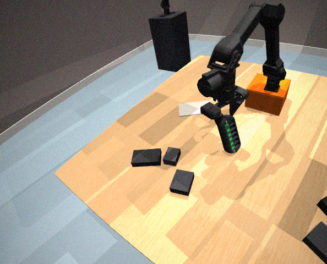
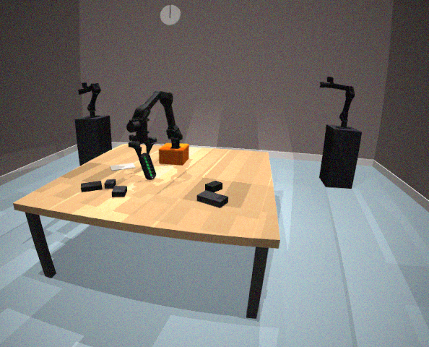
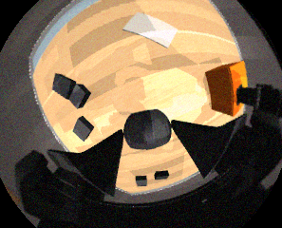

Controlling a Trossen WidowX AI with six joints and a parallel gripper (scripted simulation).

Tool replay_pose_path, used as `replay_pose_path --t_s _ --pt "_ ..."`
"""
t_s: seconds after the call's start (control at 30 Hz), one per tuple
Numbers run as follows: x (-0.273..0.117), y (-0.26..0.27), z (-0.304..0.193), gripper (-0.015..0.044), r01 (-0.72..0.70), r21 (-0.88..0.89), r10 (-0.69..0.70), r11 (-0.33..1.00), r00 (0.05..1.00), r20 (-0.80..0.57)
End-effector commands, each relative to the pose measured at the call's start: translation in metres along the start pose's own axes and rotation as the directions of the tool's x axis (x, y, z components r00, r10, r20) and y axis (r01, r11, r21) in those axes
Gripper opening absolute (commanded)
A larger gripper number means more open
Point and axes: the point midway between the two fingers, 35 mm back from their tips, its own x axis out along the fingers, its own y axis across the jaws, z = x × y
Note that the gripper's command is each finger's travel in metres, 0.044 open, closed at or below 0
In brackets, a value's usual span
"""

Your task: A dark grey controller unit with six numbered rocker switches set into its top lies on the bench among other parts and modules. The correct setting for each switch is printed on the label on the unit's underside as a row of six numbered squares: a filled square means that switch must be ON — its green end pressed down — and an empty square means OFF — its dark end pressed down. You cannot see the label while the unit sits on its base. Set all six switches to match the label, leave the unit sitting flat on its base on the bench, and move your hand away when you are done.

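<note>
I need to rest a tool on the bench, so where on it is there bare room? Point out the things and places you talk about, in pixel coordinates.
There is bare wood between the paper (image 1: 187, 109) (image 2: 122, 166) (image 3: 149, 29) and the three left blocks, and a wide stretch between those blocks and the two right ones. It looks crowded among the left trio, between the right pair, and around the pincer (image 1: 224, 112) (image 2: 144, 149) (image 3: 147, 127) holding the controller (image 1: 228, 132) (image 2: 145, 165) (image 3: 147, 129).

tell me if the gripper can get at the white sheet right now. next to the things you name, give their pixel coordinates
Probably not: the gripper (image 1: 228, 116) (image 2: 143, 150) (image 3: 147, 127) is shut on the controller unit (image 1: 230, 135) (image 2: 147, 166) (image 3: 147, 129), which fills its jaws, though nothing seems to cover the white sheet (image 1: 189, 109) (image 2: 122, 166) (image 3: 151, 30) in the wrist view.
</note>
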Motion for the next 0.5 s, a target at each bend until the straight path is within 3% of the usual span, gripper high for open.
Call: replay_pose_path --t_s 0.0,0.47 --pt "0.003 -0.002 0.004 0.0338 0.006 -0.004 -0.006 1.0 1.0 0.006" --pt "0.006 -0.002 0.015 0.0338 0.006 -0.004 -0.006 1.0 1.0 0.007"
